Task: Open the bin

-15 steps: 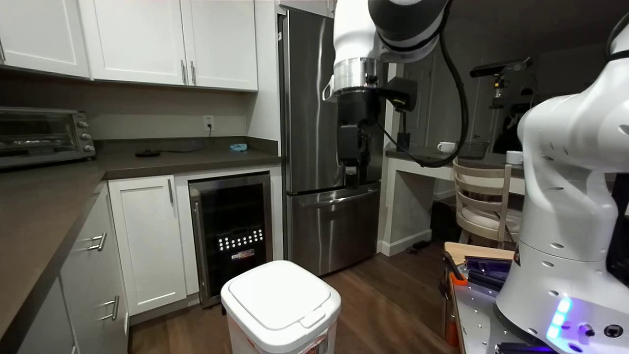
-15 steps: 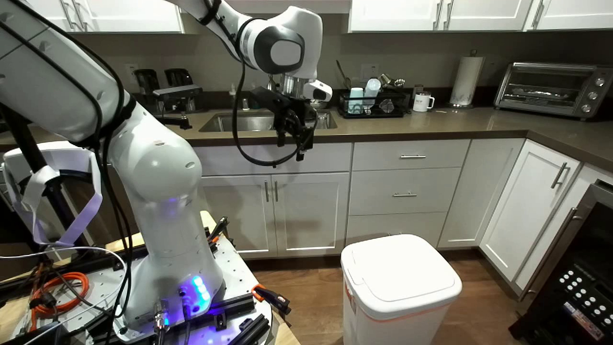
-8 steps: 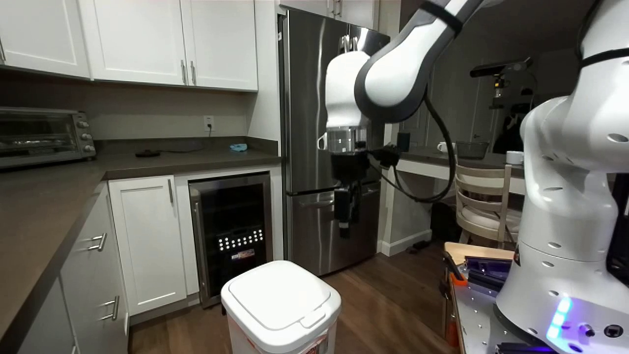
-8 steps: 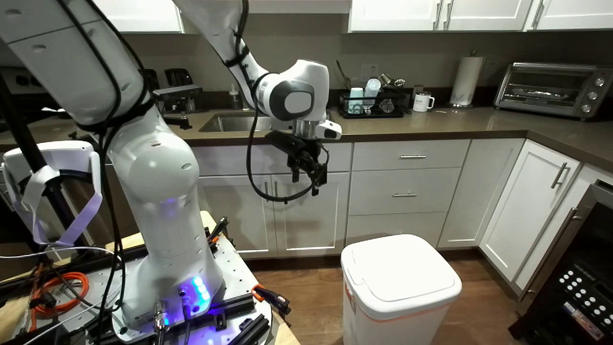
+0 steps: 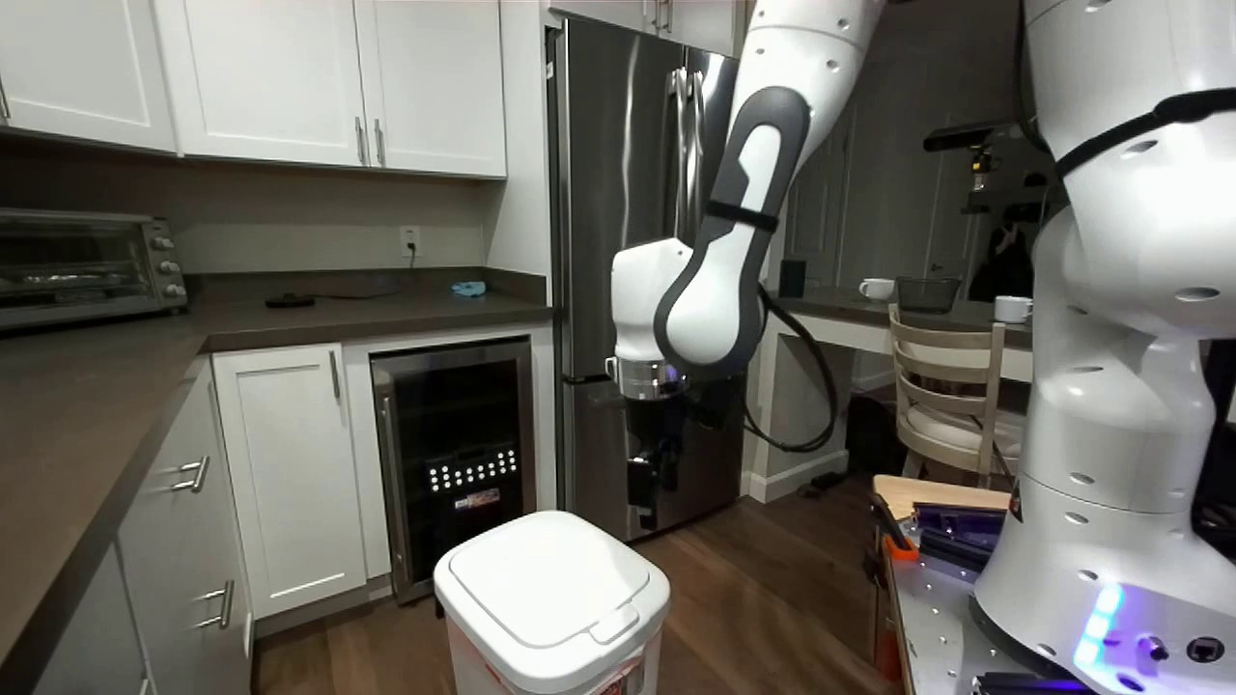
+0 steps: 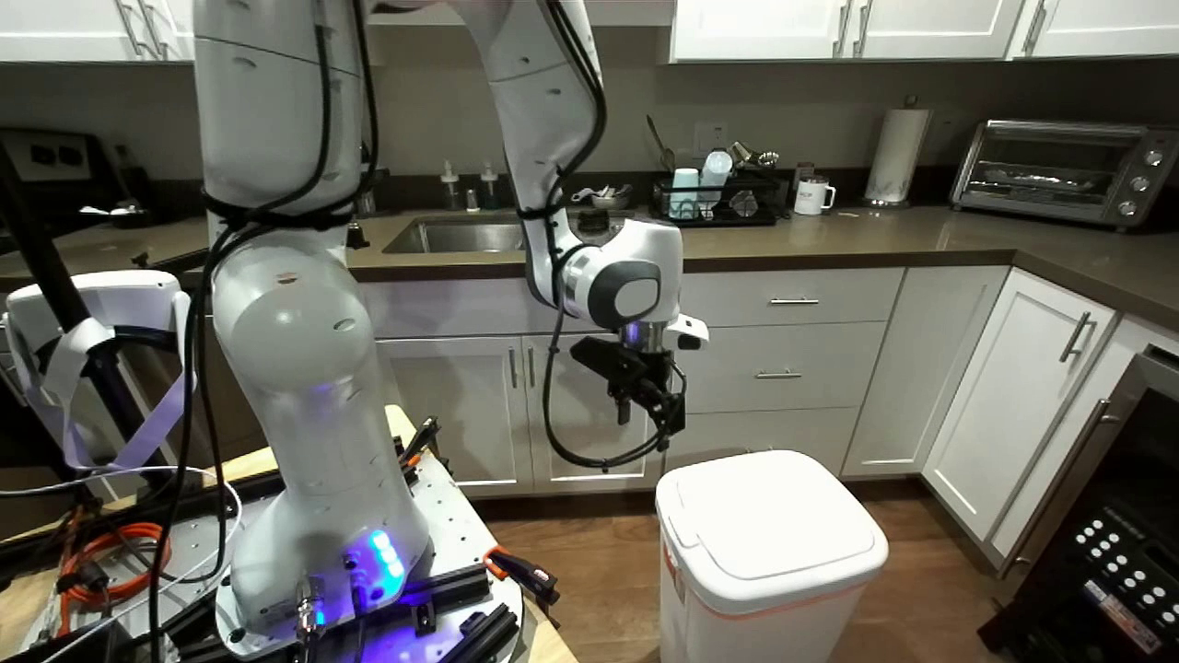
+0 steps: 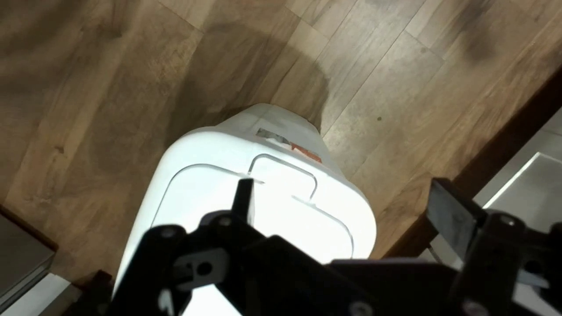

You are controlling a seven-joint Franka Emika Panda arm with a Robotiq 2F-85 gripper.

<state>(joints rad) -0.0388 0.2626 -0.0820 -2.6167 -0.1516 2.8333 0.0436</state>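
One robot arm point(image 6: 299, 318) is reaching lower than earlier, its tool point(image 7: 347, 206) hanging nearer the white bin point(image 6: 769, 557), fingers point(image 7: 450, 215) standing wide apart, the bin keeping its place on the wooden floor point(image 6: 599, 589), lid point(image 5: 550, 579) lying flat and closed

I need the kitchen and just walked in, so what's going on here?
A robot arm is here to open the white bin. Its gripper is open, holding nothing, and hangs near the bin without touching it. The lid is closed, so the bin has not yet been opened.
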